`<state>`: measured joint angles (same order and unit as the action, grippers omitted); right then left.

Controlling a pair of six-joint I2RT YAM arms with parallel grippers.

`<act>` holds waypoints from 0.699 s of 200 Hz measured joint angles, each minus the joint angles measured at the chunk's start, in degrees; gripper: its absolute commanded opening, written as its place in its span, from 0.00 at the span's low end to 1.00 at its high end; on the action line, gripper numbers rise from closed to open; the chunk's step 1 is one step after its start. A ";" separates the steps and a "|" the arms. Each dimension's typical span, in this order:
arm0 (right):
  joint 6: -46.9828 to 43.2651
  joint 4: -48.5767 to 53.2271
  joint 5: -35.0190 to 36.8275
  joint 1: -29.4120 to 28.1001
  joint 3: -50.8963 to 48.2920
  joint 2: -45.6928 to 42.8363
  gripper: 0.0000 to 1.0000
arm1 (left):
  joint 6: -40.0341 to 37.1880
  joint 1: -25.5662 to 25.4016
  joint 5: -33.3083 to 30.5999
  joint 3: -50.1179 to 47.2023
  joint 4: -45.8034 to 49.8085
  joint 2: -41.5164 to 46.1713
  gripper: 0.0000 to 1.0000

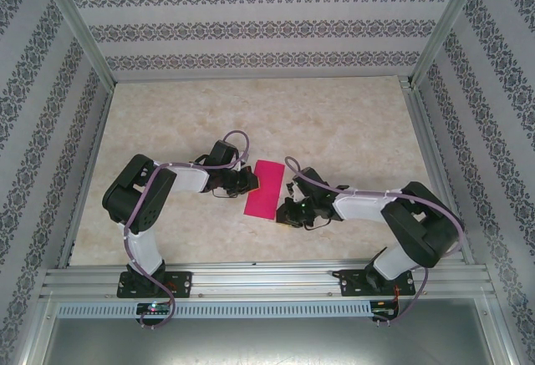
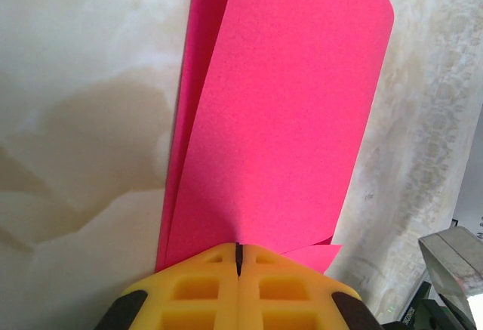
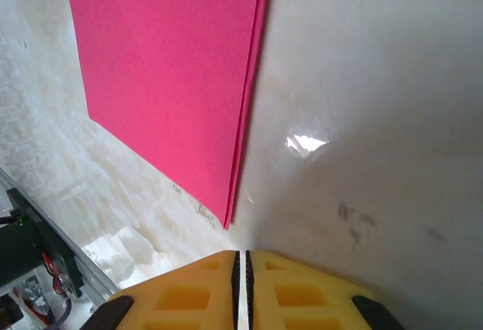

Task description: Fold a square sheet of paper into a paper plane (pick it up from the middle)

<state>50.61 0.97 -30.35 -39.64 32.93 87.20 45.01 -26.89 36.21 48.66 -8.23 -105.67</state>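
The square sheet of paper (image 1: 265, 188) lies on the marble table (image 1: 334, 123) between the two arms, folded over into a narrow magenta-pink rectangle. In the left wrist view its upper layer (image 2: 287, 118) rises off the lower one and curls at the far corner. My left gripper (image 2: 238, 248) is shut, pinching the near edge of that upper layer; it sits at the paper's left side (image 1: 248, 183). My right gripper (image 3: 241, 256) is slightly open with nothing in it, just short of the folded paper's (image 3: 166, 66) near corner, at the paper's lower right (image 1: 287, 209).
An aluminium rail (image 1: 267, 277) runs along the table's near edge, with both arm bases on it. Patterned walls (image 1: 251, 31) enclose the back and sides. The rail and some wiring (image 3: 30, 247) appear low left in the right wrist view.
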 measured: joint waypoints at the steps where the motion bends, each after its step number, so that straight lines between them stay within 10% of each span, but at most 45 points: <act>1: -0.02 0.15 0.09 0.00 0.02 -0.17 0.14 | 0.00 0.00 0.00 0.00 0.00 0.00 0.02; 140: 1.77 -7.56 1.60 0.00 5.18 8.83 0.11 | -0.09 -0.02 0.07 0.68 1.18 0.00 0.08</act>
<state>52.38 -6.59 -28.75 -39.64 38.11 96.03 44.93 -26.92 36.27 49.34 -7.05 -105.67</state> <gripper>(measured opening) 0.106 0.075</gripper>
